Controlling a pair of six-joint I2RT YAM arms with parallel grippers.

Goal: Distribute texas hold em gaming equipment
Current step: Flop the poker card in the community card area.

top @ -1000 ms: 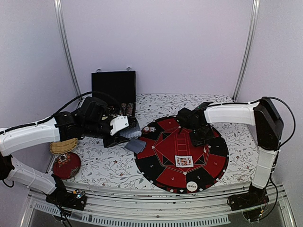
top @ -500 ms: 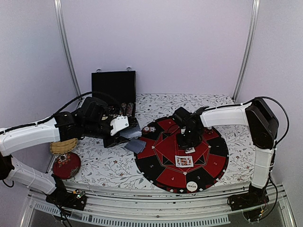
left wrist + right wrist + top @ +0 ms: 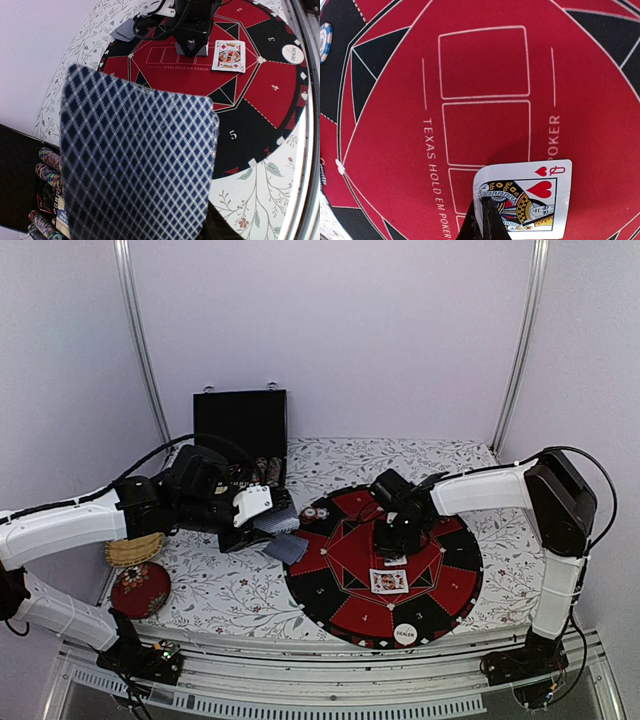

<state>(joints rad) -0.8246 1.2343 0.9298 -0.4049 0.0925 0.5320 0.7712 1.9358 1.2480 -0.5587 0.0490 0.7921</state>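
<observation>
My right gripper (image 3: pixel 396 542) hangs over the middle of the round red-and-black mat (image 3: pixel 455 585). In the right wrist view it (image 3: pixel 487 220) is shut on the edge of a queen of hearts card (image 3: pixel 535 192), held face up just above the printed card boxes. My left gripper (image 3: pixel 262 528) is at the mat's left edge, holding a blue-checked card back (image 3: pixel 135 160) that hides its fingers. A face-up card (image 3: pixel 388 581) lies on the mat, the white DEALER button (image 3: pixel 405 634) sits at its near rim, and striped chips (image 3: pixel 315 512) at its far left.
The open black chip case (image 3: pixel 240 430) stands at the back left, with chip rows (image 3: pixel 47 165) inside. Face-down cards lie on the flowered cloth by the mat. A wicker basket (image 3: pixel 133 550) and a red round cushion (image 3: pixel 140 588) sit at the left edge.
My right gripper has moved from the mat's far right side to its centre, carrying a card, and now hangs low over the card boxes. The left arm has not moved.
</observation>
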